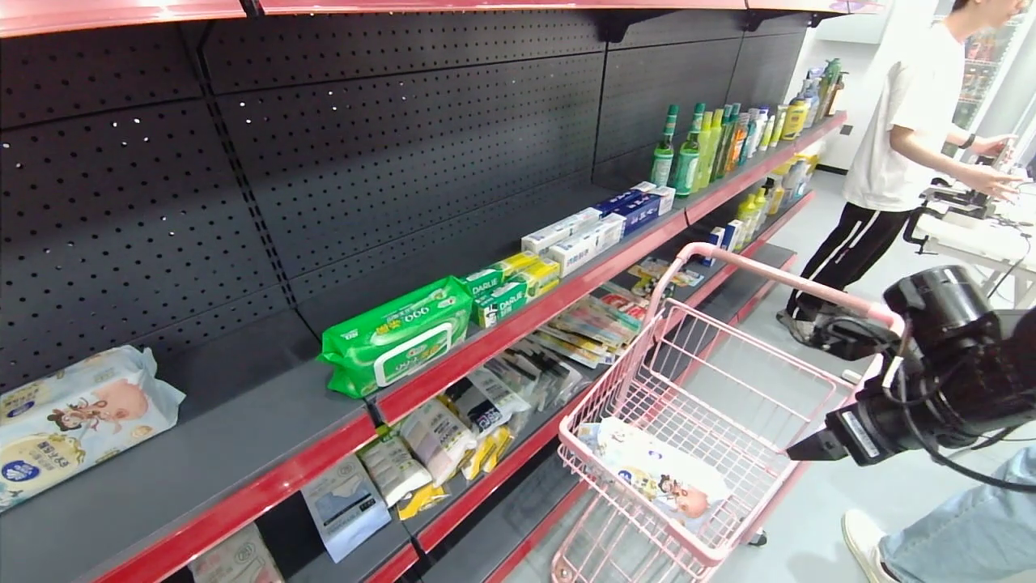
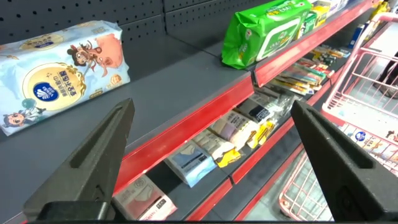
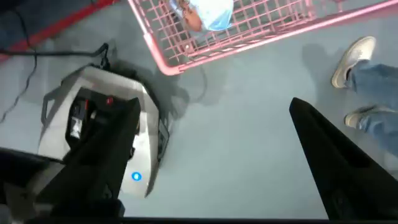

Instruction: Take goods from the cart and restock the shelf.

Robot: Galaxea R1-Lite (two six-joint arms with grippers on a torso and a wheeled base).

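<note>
Pale grey floor point(image 3: 249, 143), black pegboard back wall point(image 1: 405, 138), white table point(image 1: 975, 241) at far right

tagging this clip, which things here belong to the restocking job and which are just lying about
Job: pink wire cart; pale blue cartoon-printed soft pack inside it; black shelf board with red edge; matching soft pack already on that shelf.
Lying about: green wipes pack; white and green toothpaste boxes; green bottles; packets on the lower shelf.

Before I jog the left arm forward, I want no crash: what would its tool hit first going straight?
Likely the shelf's red front edge, which sits between the fingers of the open left tool, with the cartoon pack and green wipes off to either side. Depth is unclear.
</note>
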